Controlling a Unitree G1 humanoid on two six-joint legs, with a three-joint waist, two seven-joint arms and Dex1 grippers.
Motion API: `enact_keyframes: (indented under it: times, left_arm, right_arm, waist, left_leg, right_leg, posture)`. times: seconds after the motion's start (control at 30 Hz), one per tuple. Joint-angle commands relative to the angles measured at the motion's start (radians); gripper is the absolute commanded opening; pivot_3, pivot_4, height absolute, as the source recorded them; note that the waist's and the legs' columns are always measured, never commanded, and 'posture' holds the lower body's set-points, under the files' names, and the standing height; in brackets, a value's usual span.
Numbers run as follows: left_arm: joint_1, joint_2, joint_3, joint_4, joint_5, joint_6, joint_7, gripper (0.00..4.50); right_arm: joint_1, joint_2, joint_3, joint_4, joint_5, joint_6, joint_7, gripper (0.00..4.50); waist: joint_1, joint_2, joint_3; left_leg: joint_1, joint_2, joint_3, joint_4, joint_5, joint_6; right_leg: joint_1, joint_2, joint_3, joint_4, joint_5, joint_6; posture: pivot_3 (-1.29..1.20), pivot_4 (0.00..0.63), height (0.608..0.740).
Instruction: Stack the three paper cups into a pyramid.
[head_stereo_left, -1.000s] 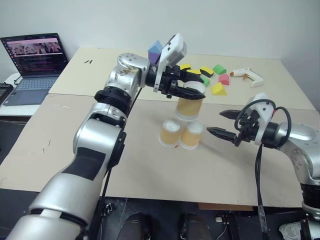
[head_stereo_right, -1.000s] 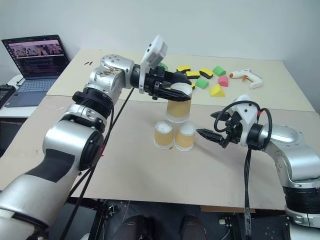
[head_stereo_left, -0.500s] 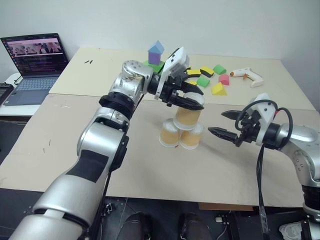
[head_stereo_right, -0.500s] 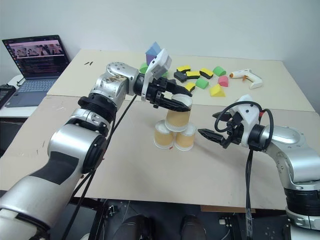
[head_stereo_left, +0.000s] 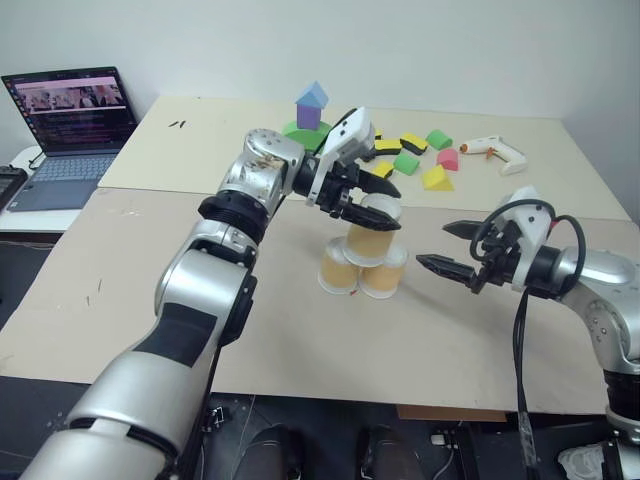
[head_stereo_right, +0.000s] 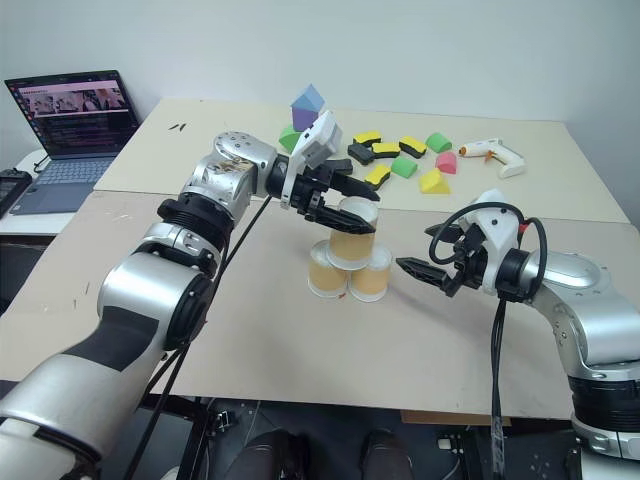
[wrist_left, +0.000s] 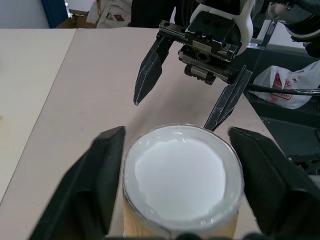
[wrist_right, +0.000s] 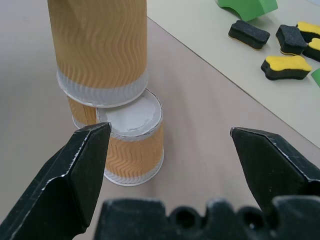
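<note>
The pyramid is found essentially assembled. Two base cups (head_stereo_left: 360, 271) are seen inverted and side by side on the table (head_stereo_left: 300, 330), touching or nearly so. The top cup (head_stereo_left: 371, 231) is set upside down across them, its white base uppermost; from the right wrist view its rim appears to rest on both lower cups, though how evenly it is seated cannot be confirmed from these angles.

The left gripper (head_stereo_left: 377, 197) is positioned around the top cup's upper end. In the left wrist view its fingers (wrist_left: 102, 175) are spread to either side of the cup with a gap visible on each side, so the cup is judged released rather than gripped.

The right gripper (head_stereo_left: 440, 246) is held just beside the stack, fingers wide apart and nothing between them.

Placement is judged complete. What is left is for the left gripper to be drawn clear without the top cup being brushed, and for the stack to be shown standing unaided.
</note>
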Motion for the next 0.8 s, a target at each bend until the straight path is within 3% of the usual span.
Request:
enact_keyframes:
  times: [0.03, 0.3, 0.57, 0.63, 0.8]
  left_arm:
    - [-0.021, 0.001, 0.023, -0.027, -0.013, -0.019, 0.012, 4.49]
    - [-0.074, 0.019, 0.084, -0.062, -0.063, 0.033, 0.019, 4.49]
    - [-0.099, 0.09, 0.174, -0.26, -0.203, 0.303, 0.021, 4.49]
    - [-0.088, 0.115, 0.231, -0.32, -0.249, 0.383, 0.112, 4.49]
    - [0.065, 0.13, 0.42, -0.472, -0.228, 0.34, 0.703, 4.49]
  right_arm:
    - [-0.012, -0.016, -0.032, -0.016, 0.014, -0.008, 0.003, 4.5]
    - [-0.021, -0.01, -0.015, 0.004, 0.006, -0.018, 0.012, 4.5]
    - [-0.043, -0.004, -0.001, 0.037, -0.003, -0.03, 0.027, 4.5]
    - [-0.05, 0.0, 0.006, 0.039, -0.005, -0.031, 0.029, 4.5]
    - [-0.033, 0.003, -0.007, 0.029, -0.01, -0.021, 0.0, 4.5]
  waist:
    - [0.0, 0.0, 0.0]
    - [0.0, 0.0, 0.0]
    - [-0.003, 0.0, 0.0]
    - [-0.003, 0.0, 0.0]
    - [-0.004, 0.0, 0.0]
  left_leg:
    - [0.0, 0.0, 0.0, 0.0, 0.0, 0.0]
    - [0.0, 0.0, 0.0, 0.0, 0.0, 0.0]
    - [0.0, 0.0, 0.0, 0.0, 0.0, 0.0]
    - [0.0, 0.0, 0.0, 0.0, 0.0, 0.0]
    - [0.005, 0.001, -0.001, 0.0, 0.0, 0.0]
  right_leg:
    - [0.0, 0.0, 0.0, 0.0, 0.0, 0.0]
    - [0.0, 0.0, 0.0, 0.0, 0.0, 0.0]
    - [0.0, 0.0, 0.0, 0.001, 0.0, 0.0]
    - [0.0, 0.0, 0.0, 0.001, 0.0, 0.0]
    - [0.003, -0.001, 0.003, 0.0, 0.0, 0.0]
  posture:
    - [0.0, 0.15, 0.695]
    - [0.0, 0.15, 0.695]
    - [0.0, 0.15, 0.695]
    - [0.0, 0.15, 0.695]
    - [0.0, 0.15, 0.695]
